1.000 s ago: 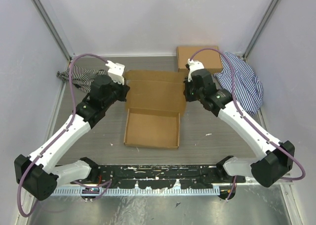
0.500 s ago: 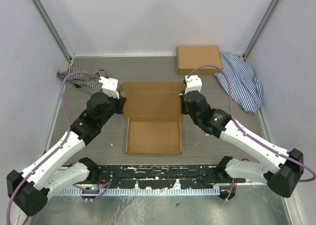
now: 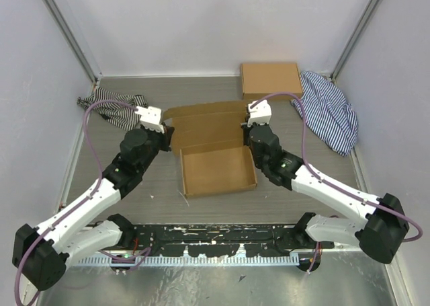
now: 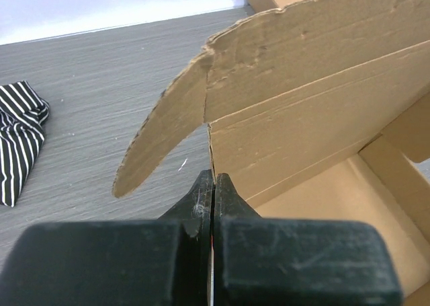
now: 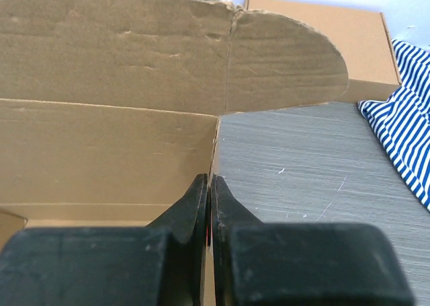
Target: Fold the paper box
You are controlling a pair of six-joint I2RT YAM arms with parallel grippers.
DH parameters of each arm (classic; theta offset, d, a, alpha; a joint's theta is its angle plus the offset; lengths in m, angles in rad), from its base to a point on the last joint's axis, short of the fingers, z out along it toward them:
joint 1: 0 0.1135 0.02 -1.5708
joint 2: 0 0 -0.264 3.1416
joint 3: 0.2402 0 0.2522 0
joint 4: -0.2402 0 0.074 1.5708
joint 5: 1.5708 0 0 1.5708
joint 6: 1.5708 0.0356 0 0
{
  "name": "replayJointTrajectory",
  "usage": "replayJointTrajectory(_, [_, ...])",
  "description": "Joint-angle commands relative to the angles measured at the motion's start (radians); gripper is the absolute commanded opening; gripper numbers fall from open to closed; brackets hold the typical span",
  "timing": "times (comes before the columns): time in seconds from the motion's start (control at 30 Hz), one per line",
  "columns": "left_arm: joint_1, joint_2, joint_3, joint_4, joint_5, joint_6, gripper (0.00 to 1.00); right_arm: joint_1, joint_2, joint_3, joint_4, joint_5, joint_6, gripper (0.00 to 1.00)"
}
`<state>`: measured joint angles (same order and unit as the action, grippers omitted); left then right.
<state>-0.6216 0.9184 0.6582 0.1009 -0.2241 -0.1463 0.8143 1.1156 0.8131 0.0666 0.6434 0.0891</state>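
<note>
We work on a grey, wood-grained table (image 3: 201,87) walled in by pale panels. At its middle, between our two white-and-black arms, sits the plain brown cardboard mailer box (image 3: 216,168). Its shallow open tray lies toward us, and its creased lid panel rises behind, with a rounded flap at each end. The corrugated edges look ragged where they were die-cut. At the far right a rumpled blue-and-white striped cloth (image 3: 329,111) lies against the wall. Just beside it, at the back, rests a neat closed rectangle of brown cardboard (image 3: 271,79). At the far left a black-and-white striped cloth (image 3: 111,107) lies bunched, partly hidden behind our left arm's purple cable. Our left gripper (image 4: 213,181) is clenched on the thin cardboard edge at the box's left rear corner. Our right gripper (image 5: 209,183) pinches the matching edge at the right rear corner, its black fingers pressed flat together.
</note>
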Motion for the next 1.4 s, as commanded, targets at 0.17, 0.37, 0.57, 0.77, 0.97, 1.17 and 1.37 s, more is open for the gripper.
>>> replayJointTrajectory(0.17, [-0.026, 0.056, -0.007, 0.141, 0.077, -0.03, 0.0, 0.021, 0.006, -0.082, 0.273, -0.018, 0.022, 0.01])
replayJointTrajectory(0.37, [-0.07, 0.025, -0.02, 0.089, 0.046, -0.107, 0.0, 0.02, -0.039, -0.124, 0.172, -0.001, 0.079, 0.01])
replayJointTrajectory(0.57, [-0.154, 0.048, -0.001, 0.028, -0.045, -0.205, 0.0, 0.022, -0.107, -0.169, 0.109, -0.019, 0.144, 0.01])
replayJointTrajectory(0.77, [-0.239, 0.072, 0.01, 0.01, -0.163, -0.252, 0.0, 0.04, -0.166, -0.189, 0.044, -0.061, 0.197, 0.01])
replayJointTrajectory(0.97, [-0.25, 0.088, 0.043, 0.009, -0.194, -0.288, 0.0, 0.062, -0.19, -0.194, 0.021, -0.064, 0.21, 0.01])
replayJointTrajectory(1.17, [-0.279, 0.087, 0.028, 0.025, -0.189, -0.386, 0.0, 0.075, -0.188, -0.196, 0.003, -0.057, 0.221, 0.01])
replayJointTrajectory(1.37, [-0.33, 0.078, -0.045, 0.053, -0.195, -0.47, 0.0, 0.087, -0.195, -0.196, -0.016, -0.038, 0.231, 0.01])
